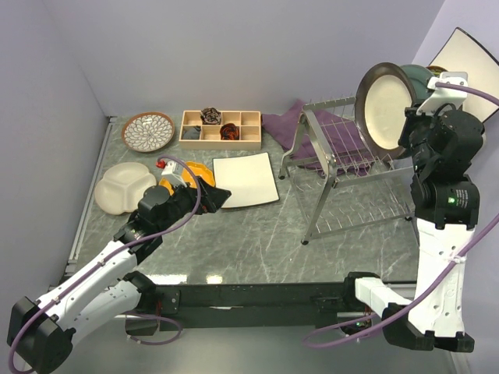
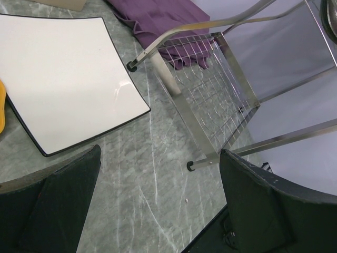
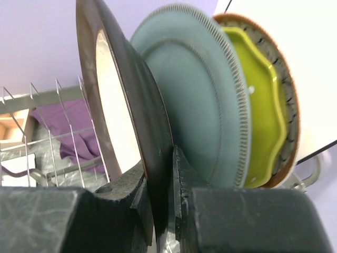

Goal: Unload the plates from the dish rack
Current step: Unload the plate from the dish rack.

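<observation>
The silver wire dish rack (image 1: 343,167) stands at the right of the table. At its right end a dark brown-rimmed plate with a cream face (image 1: 383,105) stands upright, and my right gripper (image 1: 413,128) is shut on its right-hand rim, one finger on each face. Behind it stand a teal plate (image 3: 200,105) and a yellow-green scalloped plate (image 3: 263,116). My left gripper (image 1: 214,199) hangs open and empty over the table beside a white square plate (image 2: 63,79). A petal-patterned plate (image 1: 148,131), a cream divided plate (image 1: 125,187) and an orange plate (image 1: 199,170) lie at the left.
A wooden compartment tray (image 1: 221,128) sits at the back. A purple cloth (image 1: 288,125) lies behind and under the rack. Another white square plate (image 1: 468,58) leans at the far right corner. The rack's foot (image 2: 189,166) is well away from my left fingers.
</observation>
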`<state>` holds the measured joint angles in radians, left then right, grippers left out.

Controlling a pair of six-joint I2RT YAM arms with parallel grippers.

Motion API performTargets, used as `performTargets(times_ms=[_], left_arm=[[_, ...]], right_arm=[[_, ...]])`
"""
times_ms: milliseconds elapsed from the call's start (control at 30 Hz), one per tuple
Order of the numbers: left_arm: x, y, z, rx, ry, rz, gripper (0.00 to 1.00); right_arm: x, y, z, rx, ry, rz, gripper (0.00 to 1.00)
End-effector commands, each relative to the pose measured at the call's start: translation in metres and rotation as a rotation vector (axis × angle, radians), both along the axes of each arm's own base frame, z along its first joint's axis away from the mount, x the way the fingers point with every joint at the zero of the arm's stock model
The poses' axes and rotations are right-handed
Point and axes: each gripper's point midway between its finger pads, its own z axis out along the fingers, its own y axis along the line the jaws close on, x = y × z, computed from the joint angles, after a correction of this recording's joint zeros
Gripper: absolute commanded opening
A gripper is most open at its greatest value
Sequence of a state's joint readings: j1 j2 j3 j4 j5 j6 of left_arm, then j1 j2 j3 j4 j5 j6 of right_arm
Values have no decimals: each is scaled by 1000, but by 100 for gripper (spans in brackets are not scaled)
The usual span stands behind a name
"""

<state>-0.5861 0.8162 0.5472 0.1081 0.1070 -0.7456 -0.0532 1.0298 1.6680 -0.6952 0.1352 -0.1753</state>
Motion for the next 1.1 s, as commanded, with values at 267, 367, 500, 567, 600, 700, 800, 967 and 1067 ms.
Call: performTargets(times_ms=[267,367,500,567,600,700,800,967,1067], left_arm=[[3,2,12,-18,-42,23,99],[4,3,12,-20,-38,30,99],[5,4,14,-34,-30,42,100],[4,3,15,-45,-26,43,99],[3,2,16,-58,-17,35,99],[-1,-3,29,-99,-21,7,100],[-9,-7,42,-125,-15,-28,99],[-20,1,82,-143,-63,-34,99],[-33,12,108,-158,-101,-26,99]], right_arm=[[-48,20,153,29,-543,97,0],[-46,22,161,70,-575,105,0],[-31,31,173,147,-596,162,0],[-27,36,183,206,-616,187,0],[-26,37,187,227,-628,195,0],[-21,52,201,294,-649,284,0],[-19,63,216,361,-661,347,0],[-24,110,220,486,-612,624,0],[-30,142,210,548,-564,796,0]])
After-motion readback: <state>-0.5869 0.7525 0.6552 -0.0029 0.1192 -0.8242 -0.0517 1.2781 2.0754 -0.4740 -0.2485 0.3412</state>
